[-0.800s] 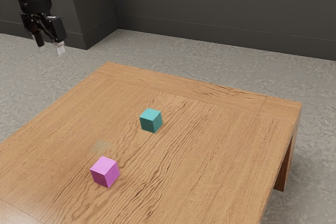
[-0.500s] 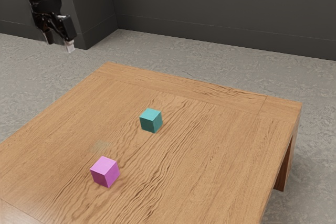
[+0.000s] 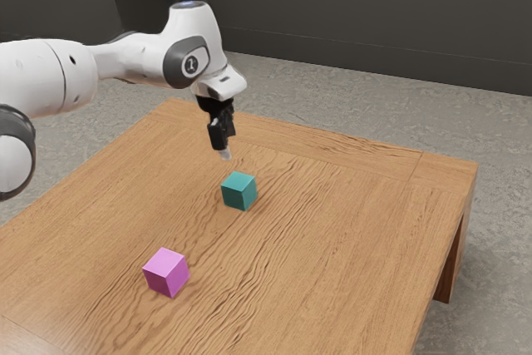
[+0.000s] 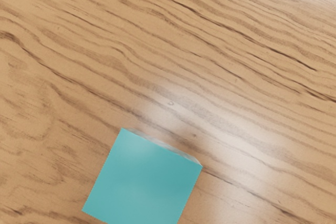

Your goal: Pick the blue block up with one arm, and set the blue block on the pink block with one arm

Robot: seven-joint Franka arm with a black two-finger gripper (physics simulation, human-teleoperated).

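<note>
The blue block point(image 3: 239, 190), teal in colour, sits near the middle of the wooden table point(image 3: 349, 230). In the wrist view the blue block point(image 4: 142, 184) lies just under my hand, its top face bare. My gripper point(image 3: 223, 152) hangs a little above the block and slightly behind it, pointing down, open and holding nothing. The pink block point(image 3: 166, 272) rests on the table nearer the front, toward the exterior view's left of the blue block.
The table's far edge point(image 3: 291, 129) runs just behind my hand. Its right edge point(image 3: 465, 197) drops to a grey floor point(image 3: 499, 122). Bare wood separates the two blocks.
My arm has swung from the upper left corner, off the table, to a spot over the table just above the blue block. Neither block has moved.
</note>
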